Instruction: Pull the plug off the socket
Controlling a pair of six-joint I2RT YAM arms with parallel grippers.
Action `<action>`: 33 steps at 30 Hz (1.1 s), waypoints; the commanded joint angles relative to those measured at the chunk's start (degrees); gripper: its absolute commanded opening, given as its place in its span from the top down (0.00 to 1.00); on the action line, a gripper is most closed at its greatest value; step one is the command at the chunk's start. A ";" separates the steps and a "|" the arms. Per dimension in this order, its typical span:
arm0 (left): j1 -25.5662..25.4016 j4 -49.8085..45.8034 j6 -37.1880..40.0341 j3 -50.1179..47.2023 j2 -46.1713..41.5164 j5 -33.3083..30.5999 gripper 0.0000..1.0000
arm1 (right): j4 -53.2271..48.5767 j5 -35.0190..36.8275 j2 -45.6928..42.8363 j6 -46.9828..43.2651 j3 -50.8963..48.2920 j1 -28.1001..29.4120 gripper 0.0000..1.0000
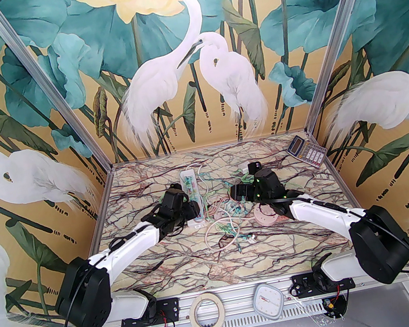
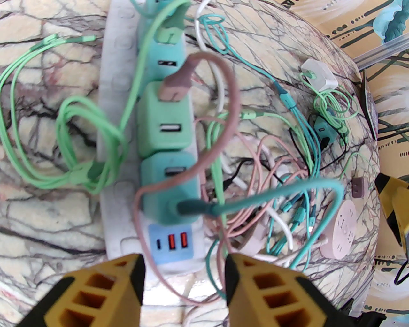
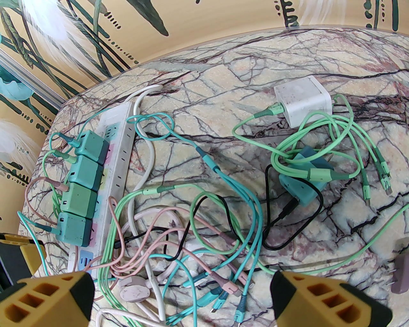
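- A white power strip [image 1: 190, 188] lies on the marble table [image 1: 166, 259], left of centre, running away from the arms
- Four cube-shaped charger plugs [image 3: 86, 172] sit side by side in a row in its sockets
- In the left wrist view, the nearest teal plug [image 2: 159, 191] stands just beyond the strip's blue USB panel [image 2: 171, 244], and a green plug [image 2: 163, 127] touches it on the far side
- A teal cable [image 2: 287, 191] leaves the face of the nearest teal plug, and a pink cable [image 2: 232, 105] runs into the green plug
- The left gripper [image 2: 183, 271] hovers over the near end of the power strip; its yellow fingers [image 2: 96, 293] are spread wide with nothing clamped, and the USB panel lies just ahead of them
- The right gripper [image 3: 182, 287] hangs over the tangle of cables [image 3: 207, 223] to the right of the strip, jaws also wide apart and empty
- A loose white charger [image 3: 303, 99] and a loose teal charger [image 3: 303, 188] lie farther right on the table, well apart from the strip
- A round pink socket [image 1: 265, 215] lies beside the right arm, and a calculator [image 1: 306, 150] sits in the far right corner
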 commanded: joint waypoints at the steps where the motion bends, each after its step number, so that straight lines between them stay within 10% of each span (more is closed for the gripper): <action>1: -0.53 0.10 0.42 3.32 3.37 -0.68 0.53 | -0.18 -0.23 0.32 0.53 0.17 0.42 0.01; 33: -0.53 -1.77 -3.12 7.70 12.53 -7.95 0.56 | -0.33 -0.45 1.06 0.69 0.53 0.44 0.01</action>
